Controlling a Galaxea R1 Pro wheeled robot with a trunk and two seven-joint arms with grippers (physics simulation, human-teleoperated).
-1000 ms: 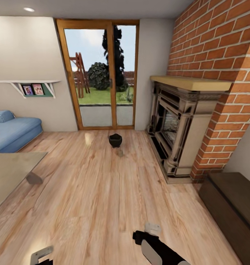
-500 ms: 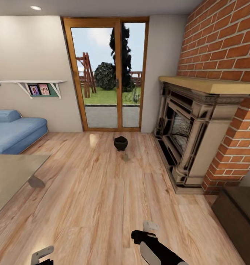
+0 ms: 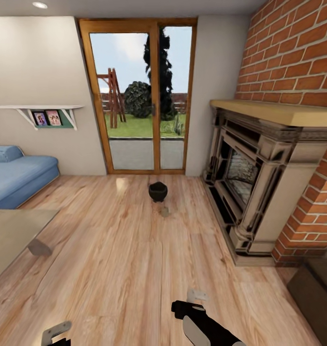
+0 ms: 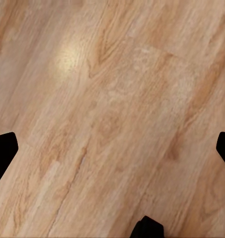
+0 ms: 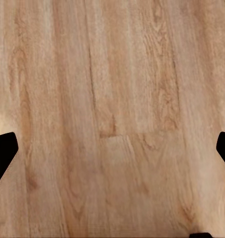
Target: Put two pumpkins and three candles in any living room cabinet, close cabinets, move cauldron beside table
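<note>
Cam has panned left/fwd vs 1 s ago: cauldron [image 3: 157,191] now mid-frame, nearer | grey candle [image 3: 165,211] just below it | worktop [image 3: 12,235] lower left | L fingers [image 4: 4,153], R fingers [image 5: 4,151] spread, empty | est: approach to cauldron.

Wooden plank floor [image 3: 134,259], pale honey tone, glossy, running from glazed door to foreground; same planks in both wrist views.
Directly on floor:
- cauldron [image 3: 157,191], black, squat, upright, just before the door.
- small grey object [image 3: 165,210], near the cauldron on its nearer side, apart from it; too small to identify.
- blue sofa [image 3: 17,175], at left wall.
- table [image 3: 9,235], greyish top, left edge, one leg visible.
- fireplace [image 3: 259,182], at brick wall, right.
- cabinet [image 3: 317,293], dark brown, low, lower right corner.
</note>
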